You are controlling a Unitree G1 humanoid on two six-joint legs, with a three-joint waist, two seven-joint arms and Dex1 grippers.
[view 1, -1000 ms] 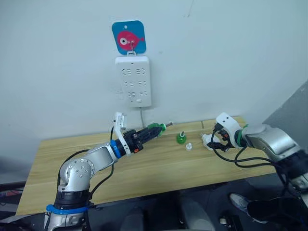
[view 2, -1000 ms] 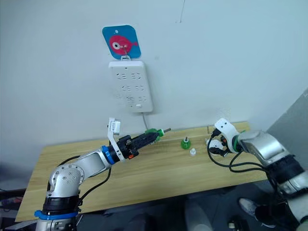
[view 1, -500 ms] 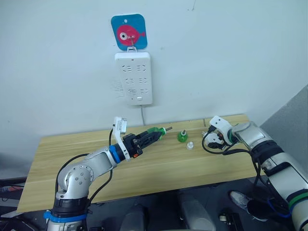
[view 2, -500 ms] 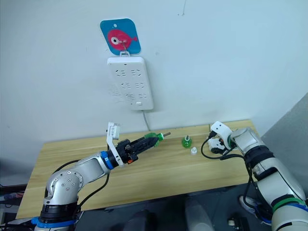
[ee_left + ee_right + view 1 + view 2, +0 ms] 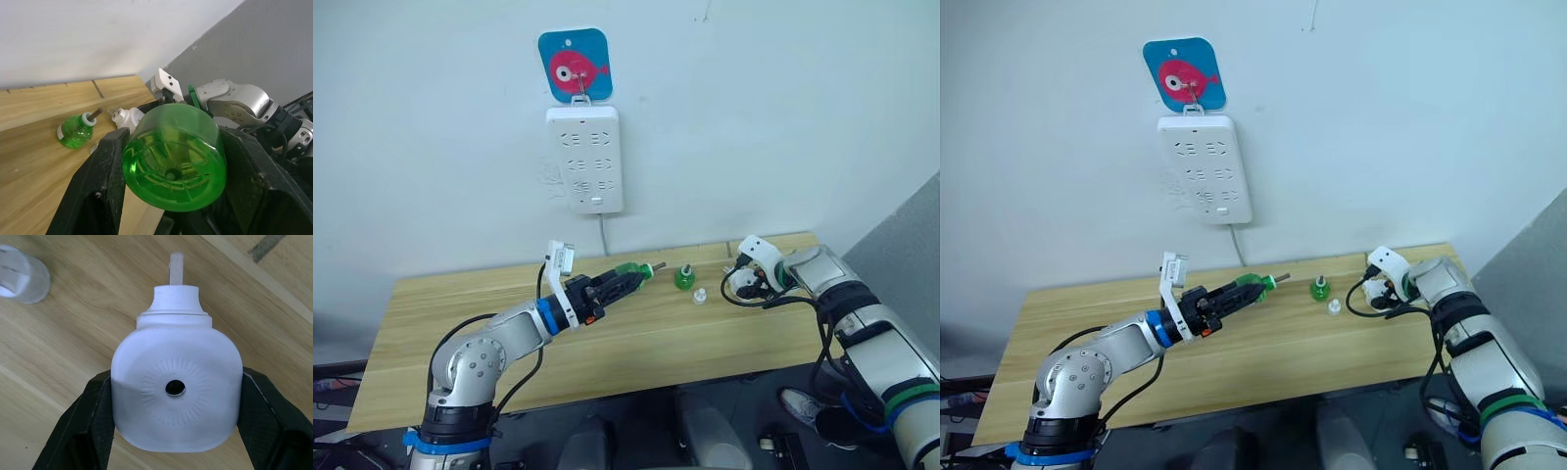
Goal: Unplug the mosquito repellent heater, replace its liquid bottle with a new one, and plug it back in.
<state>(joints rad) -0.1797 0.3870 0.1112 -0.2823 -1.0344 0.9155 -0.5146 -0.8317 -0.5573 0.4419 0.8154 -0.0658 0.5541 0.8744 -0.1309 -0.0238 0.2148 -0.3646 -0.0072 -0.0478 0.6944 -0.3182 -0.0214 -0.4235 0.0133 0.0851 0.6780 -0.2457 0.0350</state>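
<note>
— What's changed since the last frame?

— Since a second ago my right gripper has lowered toward the table and drawn in a little; the left has barely shifted.

— What's it holding?

— Its fingers are closed against the sides of the mosquito repellent heater, vent hole facing the wrist camera, white neck pointing away from the fingertips.

— And the left gripper?

— Clamped on a green bottle, green liquid inside, wick end pointing beyond the fingertips toward the right gripper.

— How many bottles?

— I count two: that one and a second green bottle upright on the table between the grippers, with one small clear cap beside it.
</note>
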